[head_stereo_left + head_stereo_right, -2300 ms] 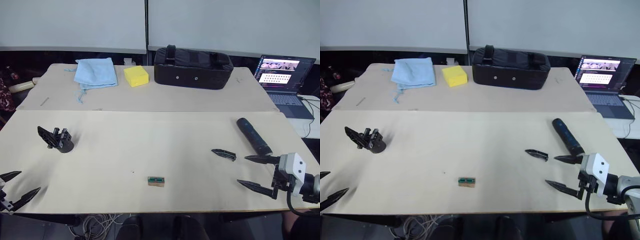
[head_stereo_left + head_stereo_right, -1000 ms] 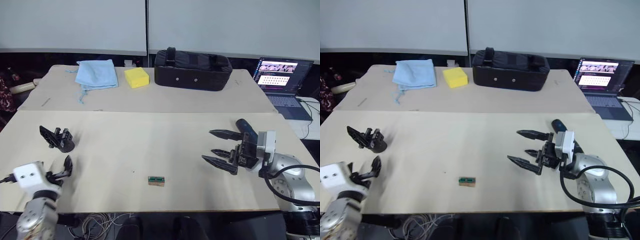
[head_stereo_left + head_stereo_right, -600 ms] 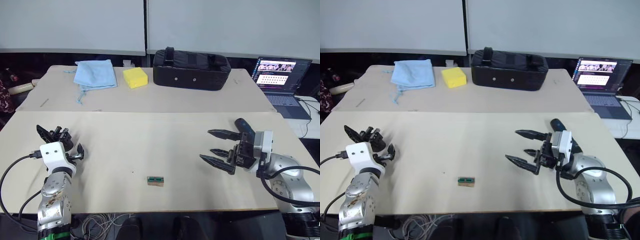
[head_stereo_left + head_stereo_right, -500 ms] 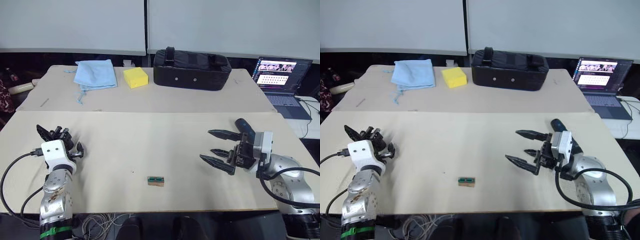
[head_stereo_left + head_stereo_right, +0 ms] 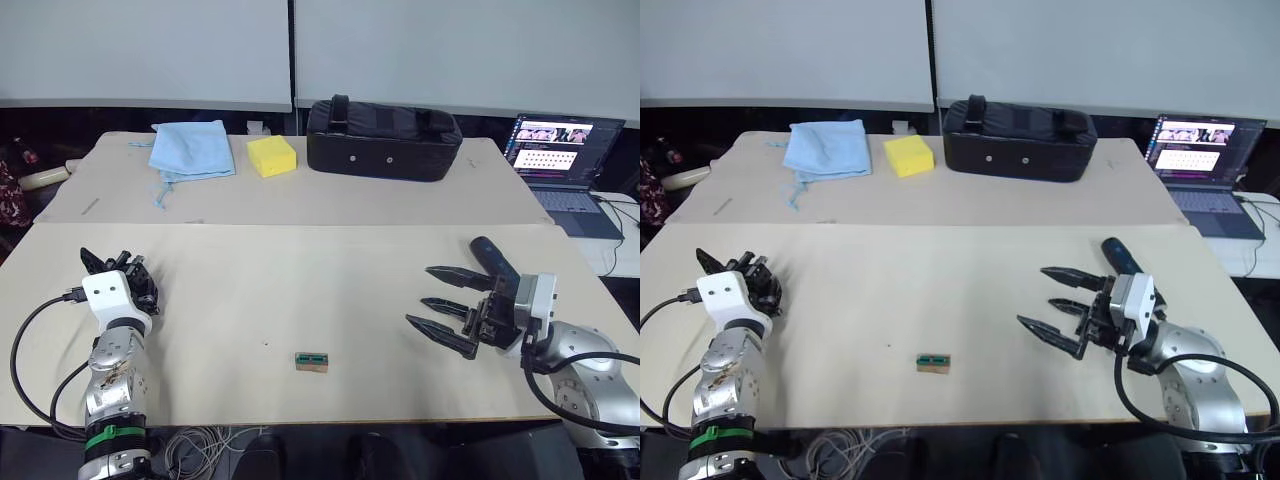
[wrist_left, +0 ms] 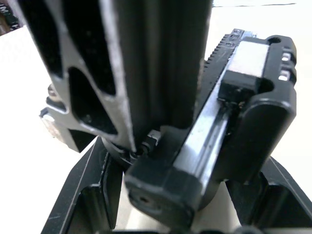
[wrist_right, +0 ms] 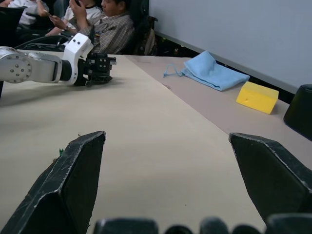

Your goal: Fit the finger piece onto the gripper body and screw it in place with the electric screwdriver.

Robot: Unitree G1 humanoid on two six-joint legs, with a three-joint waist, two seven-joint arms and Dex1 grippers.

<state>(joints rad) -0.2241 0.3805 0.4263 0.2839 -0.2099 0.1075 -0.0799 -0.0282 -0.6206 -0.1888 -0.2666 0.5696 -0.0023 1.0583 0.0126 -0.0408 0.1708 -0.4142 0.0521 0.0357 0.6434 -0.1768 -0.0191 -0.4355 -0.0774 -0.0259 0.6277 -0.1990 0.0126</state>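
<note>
Step in hand: the pick-up stage, by the look of it; nothing is fitted or screwed yet, and both arms are out at the two parts.
Left claw [image 5: 128, 283]: right at the gripper body [image 6: 229, 122], near the left edge of the front counter [image 5: 300, 290]. The wrist view shows the body pressed close against the claw's fingers, but whether they have clamped on it cannot be told.
Right claw [image 5: 448, 304]: spread wide, holding nothing, raised well above the right side of the counter.
Finger piece [image 5: 442, 304]: lying on the counter below the two spread fingers of the right claw, pointed tip toward the middle.
Electric screwdriver [image 5: 494, 260]: lying on the counter just beyond the right claw, partly hidden behind it, untouched.
Next move: likely the right claw closes on the finger piece, and the gripper body is brought toward the middle to meet it; the piece is small and tapered, so the pinch needs to be centred.
Around: a small brown-and-green box [image 5: 313, 361] sits mid-counter, toward the near edge, near where the parts might meet. On the far counter lie a blue cloth [image 5: 192, 148], a yellow block [image 5: 273, 154] and a black bag [image 5: 385, 136]; a laptop [image 5: 564, 160] stands off to the right. None of these crowds the work.
Onlookers: people [image 7: 105, 24] sit beyond the left end of the counter.
</note>
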